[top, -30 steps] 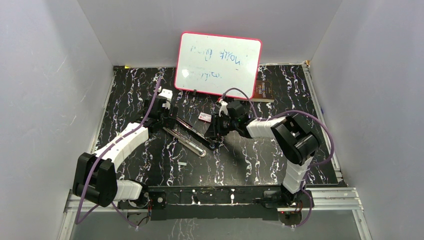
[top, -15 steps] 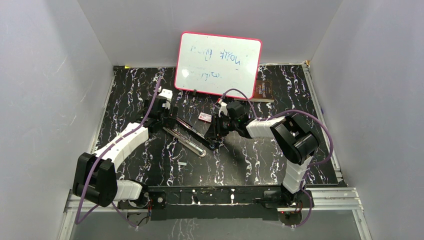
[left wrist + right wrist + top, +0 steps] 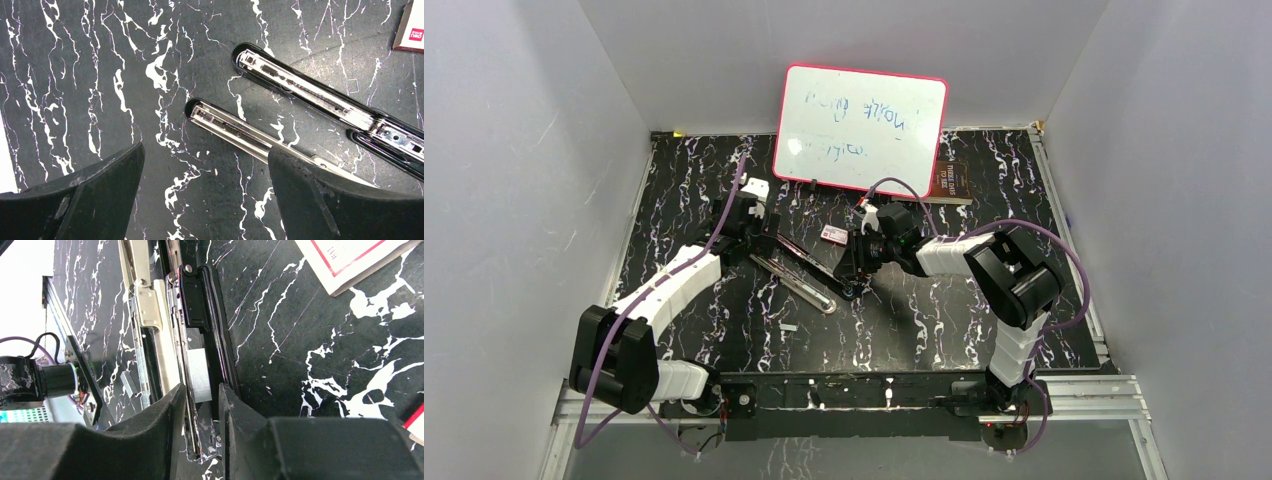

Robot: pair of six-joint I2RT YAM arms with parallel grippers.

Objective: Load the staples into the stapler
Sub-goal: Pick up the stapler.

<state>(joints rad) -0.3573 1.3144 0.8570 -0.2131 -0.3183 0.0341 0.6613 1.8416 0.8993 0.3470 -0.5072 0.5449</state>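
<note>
- Black, white-veined tabletop (image 3: 704, 170): everything on it lies as it did half a second ago, and neither arm shows any visible shift in the top view.
- Matte black rubbery fingers (image 3: 115, 172) of the left gripper (image 3: 205, 175) stand wide apart over the left-of-centre part of the table, holding nothing and touching nothing.
- Just ahead of them lie two staplers (image 3: 300, 92), near the table's middle and between the two grippers. They are slim, one black and one cream, each swung fully open, and lie side by side. Each carries a bright, scuffed metal channel with a rounded tip.
- A small white box (image 3: 832, 234) with a red label sits just beyond the staplers, and the pink-framed whiteboard (image 3: 861, 125) leans at the back wall.
- The right gripper (image 3: 201, 390) is down at the black stapler's free end. Its fingers are drawn in to a narrow slot and appear to pinch the near end of the staples (image 3: 199, 372).
- The staples are a short, finely ribbed, silvery-grey strip. It lies lengthwise in the channel of the black stapler, beside the shiny rail.
</note>
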